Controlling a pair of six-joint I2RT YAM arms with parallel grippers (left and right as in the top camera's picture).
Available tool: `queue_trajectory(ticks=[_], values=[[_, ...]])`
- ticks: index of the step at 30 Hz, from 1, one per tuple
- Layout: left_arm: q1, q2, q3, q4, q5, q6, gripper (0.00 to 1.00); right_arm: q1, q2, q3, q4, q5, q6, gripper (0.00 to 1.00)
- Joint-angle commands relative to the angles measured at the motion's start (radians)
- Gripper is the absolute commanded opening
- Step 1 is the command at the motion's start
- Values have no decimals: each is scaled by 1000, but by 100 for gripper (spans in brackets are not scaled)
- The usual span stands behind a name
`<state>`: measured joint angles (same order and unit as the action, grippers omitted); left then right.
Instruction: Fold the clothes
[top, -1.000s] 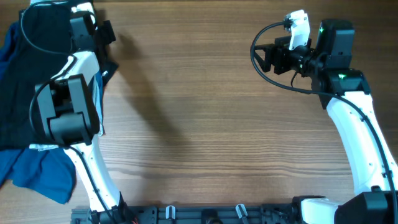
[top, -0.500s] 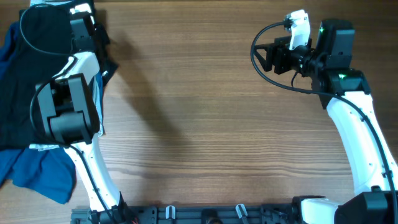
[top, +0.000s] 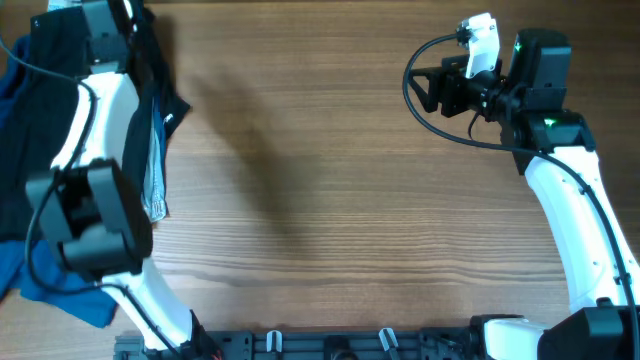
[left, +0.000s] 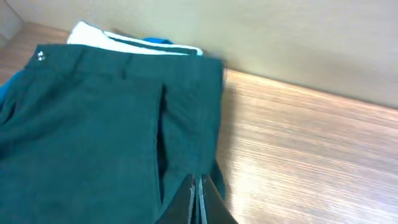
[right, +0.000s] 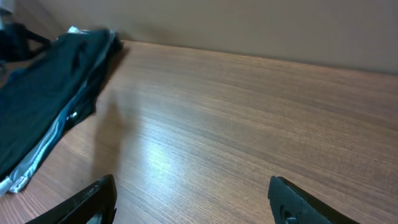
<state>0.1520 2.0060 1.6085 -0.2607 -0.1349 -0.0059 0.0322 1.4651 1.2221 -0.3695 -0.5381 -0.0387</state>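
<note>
The clothes are black shorts (top: 25, 150) lying at the table's far left, and they appear dark teal in the left wrist view (left: 93, 124), waistband away from the camera. A pale grey lining strip (top: 155, 175) shows along their right edge. My left gripper (left: 199, 182) is shut, its fingertips pressed together in the air above the shorts. My right gripper (right: 189, 186) hangs open above bare wood at the far right (top: 425, 90), far from the shorts (right: 43, 93), with nothing between its fingers.
Deep blue cloth (top: 60, 285) pokes out from under the shorts at the near left. White and bright blue fabric (left: 134, 42) lies behind the waistband. A pale wall (left: 280, 37) borders the table's far edge. Wooden tabletop (top: 320, 180) spans between the arms.
My left gripper has shut and risen above the shorts, and the left arm has swung toward the far left corner. The black fabric by it has shifted. The right arm holds still.
</note>
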Motion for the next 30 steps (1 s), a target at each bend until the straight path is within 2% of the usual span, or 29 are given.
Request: queue_trajectory(ticks=[1,3,7,8,9,10,13,16,18,19,20,30], values=[[-32,-51,10,-90,83,5,4,4,13,16,6,5,-10,79],[-71,-71,10,-131,101,45,4,4,13,17,12,5,-10,78],[-144,-89,10,-212,32,50,4,4,13,17,6,-40,-3,78],[-148,-89,10,-261,2,46,6,4,13,17,1,-40,-3,78],[-145,-86,9,-322,-29,22,20,4,13,17,-4,-40,-3,78],[-136,-86,9,-373,-42,-1,27,4,13,17,-9,-40,-3,78],[-55,-86,9,-556,-42,-114,33,4,13,17,-16,-40,-12,79],[5,-86,9,-590,-39,-114,39,4,13,17,-17,-40,-11,79],[52,-81,9,-566,-34,-87,54,4,13,17,-17,-40,-11,79],[73,-77,9,-547,-22,-57,70,4,13,17,-18,-40,-10,80],[92,-64,9,-518,-16,-42,98,4,13,17,-21,-41,-11,80],[187,95,9,-390,35,-20,99,4,13,16,-37,-40,-11,82]])
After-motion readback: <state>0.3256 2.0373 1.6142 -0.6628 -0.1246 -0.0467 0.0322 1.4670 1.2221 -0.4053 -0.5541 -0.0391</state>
